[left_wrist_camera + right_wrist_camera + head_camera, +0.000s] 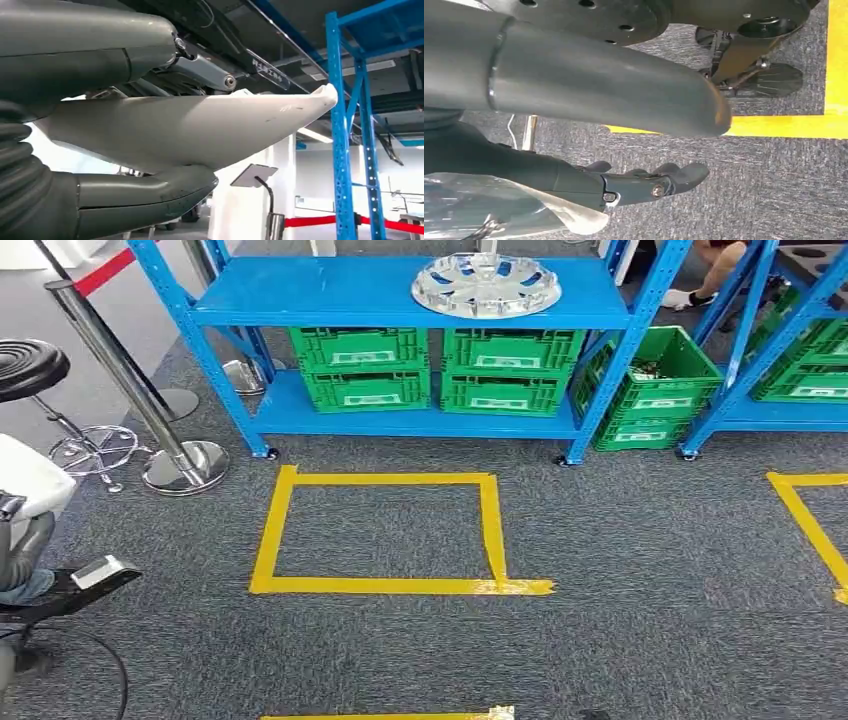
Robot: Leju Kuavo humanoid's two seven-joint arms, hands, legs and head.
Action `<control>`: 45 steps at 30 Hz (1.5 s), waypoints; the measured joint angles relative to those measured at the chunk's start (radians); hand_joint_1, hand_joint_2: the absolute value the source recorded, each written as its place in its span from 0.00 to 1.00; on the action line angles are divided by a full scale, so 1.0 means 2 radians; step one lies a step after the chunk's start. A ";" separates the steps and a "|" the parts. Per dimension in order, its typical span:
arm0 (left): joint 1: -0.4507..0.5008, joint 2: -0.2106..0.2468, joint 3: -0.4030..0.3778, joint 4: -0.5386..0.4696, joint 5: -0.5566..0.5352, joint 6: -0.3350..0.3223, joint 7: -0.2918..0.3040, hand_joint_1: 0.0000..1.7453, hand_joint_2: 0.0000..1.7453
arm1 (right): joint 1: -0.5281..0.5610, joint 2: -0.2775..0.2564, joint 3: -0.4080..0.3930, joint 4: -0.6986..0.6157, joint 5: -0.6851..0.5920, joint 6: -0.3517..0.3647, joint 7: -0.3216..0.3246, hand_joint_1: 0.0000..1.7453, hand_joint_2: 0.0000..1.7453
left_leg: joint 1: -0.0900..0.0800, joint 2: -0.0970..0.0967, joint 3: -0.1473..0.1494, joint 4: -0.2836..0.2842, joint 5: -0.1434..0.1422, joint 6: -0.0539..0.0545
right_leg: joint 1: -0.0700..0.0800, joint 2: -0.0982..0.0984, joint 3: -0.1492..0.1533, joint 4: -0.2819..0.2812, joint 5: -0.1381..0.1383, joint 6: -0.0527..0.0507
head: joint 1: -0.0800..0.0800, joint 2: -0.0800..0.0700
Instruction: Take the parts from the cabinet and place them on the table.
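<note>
Left hand (125, 125) grips a smooth, curved white part (200, 130).

The head camera is looking forward and down from high up, taking in the carpet (620, 640), a yellow tape square (385, 530) and the blue rack (400, 300) beyond. The left wrist camera is sitting close behind the left hand (115, 125), facing outward toward a blue rack post (342, 150). The right wrist camera is hanging close behind the right hand (589, 125), facing down at the same carpet and yellow tape (794, 125).
</note>
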 joint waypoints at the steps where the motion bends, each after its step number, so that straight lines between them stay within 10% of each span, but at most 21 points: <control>1: 0.000 0.000 0.000 0.000 0.000 0.000 -0.001 1.00 1.00 | 0.000 0.000 0.000 0.000 -0.001 0.000 0.000 0.00 0.00 | 0.000 0.000 0.000 0.000 0.000 0.000 | 0.000 0.000 0.000 0.000 0.000 0.000 | 0.000 0.000; 45: -0.006 -0.008 -0.005 0.002 -0.005 -0.005 0.000 1.00 1.00 | 0.000 0.000 0.000 0.000 0.000 -0.001 0.003 0.00 0.00 | -0.001 0.000 -0.001 0.001 0.000 0.000 | -0.001 0.000 0.000 0.000 0.001 0.001 | 0.000 0.000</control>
